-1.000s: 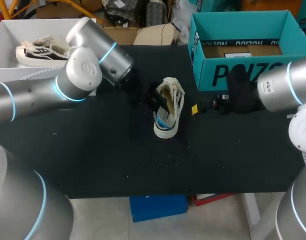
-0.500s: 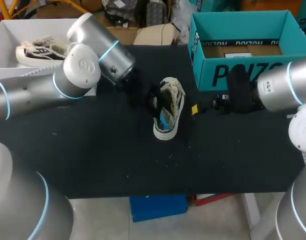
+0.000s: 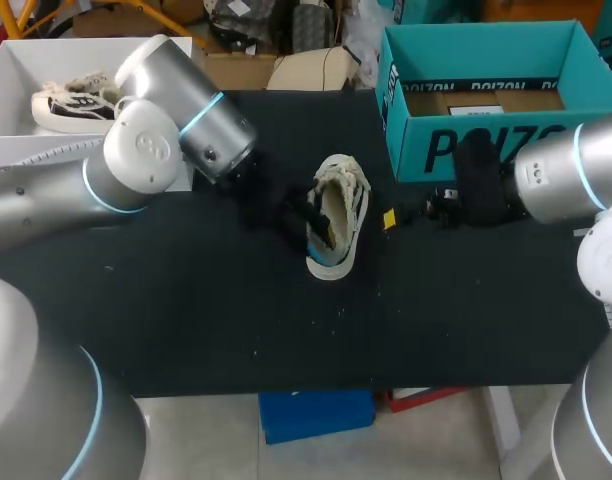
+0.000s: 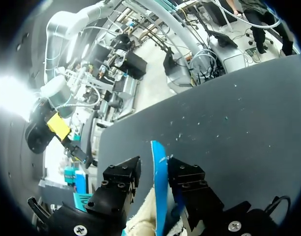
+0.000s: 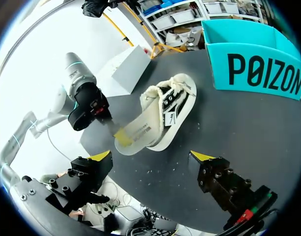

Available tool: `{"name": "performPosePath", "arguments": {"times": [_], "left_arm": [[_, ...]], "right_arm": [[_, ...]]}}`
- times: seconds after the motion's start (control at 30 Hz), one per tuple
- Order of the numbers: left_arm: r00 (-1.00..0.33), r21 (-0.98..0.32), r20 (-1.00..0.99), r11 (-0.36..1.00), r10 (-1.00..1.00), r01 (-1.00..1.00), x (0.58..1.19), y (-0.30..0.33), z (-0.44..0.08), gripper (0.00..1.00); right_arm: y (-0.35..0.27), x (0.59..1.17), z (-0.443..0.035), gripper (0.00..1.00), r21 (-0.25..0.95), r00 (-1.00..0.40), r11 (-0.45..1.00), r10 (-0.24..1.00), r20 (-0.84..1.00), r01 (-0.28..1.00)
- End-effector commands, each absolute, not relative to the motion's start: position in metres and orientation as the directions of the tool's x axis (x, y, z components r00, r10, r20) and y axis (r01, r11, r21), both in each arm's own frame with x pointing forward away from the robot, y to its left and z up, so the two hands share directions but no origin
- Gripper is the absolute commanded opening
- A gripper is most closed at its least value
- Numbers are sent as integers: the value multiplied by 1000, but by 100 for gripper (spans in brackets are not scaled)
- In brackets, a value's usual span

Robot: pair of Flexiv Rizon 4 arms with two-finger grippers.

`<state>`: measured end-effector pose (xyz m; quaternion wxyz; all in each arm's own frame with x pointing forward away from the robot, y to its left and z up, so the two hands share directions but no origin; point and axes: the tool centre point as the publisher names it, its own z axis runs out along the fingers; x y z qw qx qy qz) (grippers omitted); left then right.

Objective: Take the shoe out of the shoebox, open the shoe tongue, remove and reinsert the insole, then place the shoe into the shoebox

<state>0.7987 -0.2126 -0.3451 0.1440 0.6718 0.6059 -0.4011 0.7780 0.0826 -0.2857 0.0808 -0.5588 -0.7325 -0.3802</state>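
On the robot's side of the shoe (image 3: 338, 212): bare black table (image 3: 286, 330) only. The shoe is out of the box, standing on its sole near mid-table. Its opening faces up, judged so the insole can be worked from above.

Just beside the shoe on that side, the left gripper is part open around the insole (image 5: 137, 132), a finger to each side. The cream top and blue underside both show, edge-on between the fingers. Part of the insole is outside the shoe, the rest inside. Judged: insole step in hand; whether it is going out or back in cannot be told.

On the shoe's other side, near but not touching, the right gripper (image 5: 151, 156) hangs with fingers spread, nothing between them. Probably parked there to steady the shoe if it drags.

Beyond the shoe, apart from it, the teal shoebox (image 3: 486, 150) stands open-topped, ready for the return.
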Motion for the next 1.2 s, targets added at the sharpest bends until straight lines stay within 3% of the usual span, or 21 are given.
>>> {"name": "performPosePath", "arguments": {"times": [0.03, 0.23, 0.33, 0.37, 0.4, 1.2], "left_arm": [[-64, -275, -710, -192, 702, 942, 794, -202, -343, 35], [-74, -276, -701, -175, 709, 945, 796, -197, -347, 32], [-75, -278, -692, -170, 718, 945, 796, -197, -349, 13], [-74, -280, -690, -171, 720, 945, 795, -198, -350, 2], [-73, -281, -688, -172, 722, 944, 795, -198, -351, 0], [-92, -287, -661, -138, 745, 948, 828, -209, -364, 0]], "right_arm": [[83, 778, -286, 100, 465, -361, 87, 759, 542, 881], [83, 778, -286, 100, 465, -361, 87, 759, 542, 881], [83, 778, -286, 100, 465, -361, 87, 759, 542, 881], [83, 778, -286, 100, 465, -361, 87, 759, 542, 881], [83, 778, -286, 100, 465, -361, 87, 759, 542, 881], [83, 778, -286, 100, 465, -361, 87, 759, 542, 881]]}}
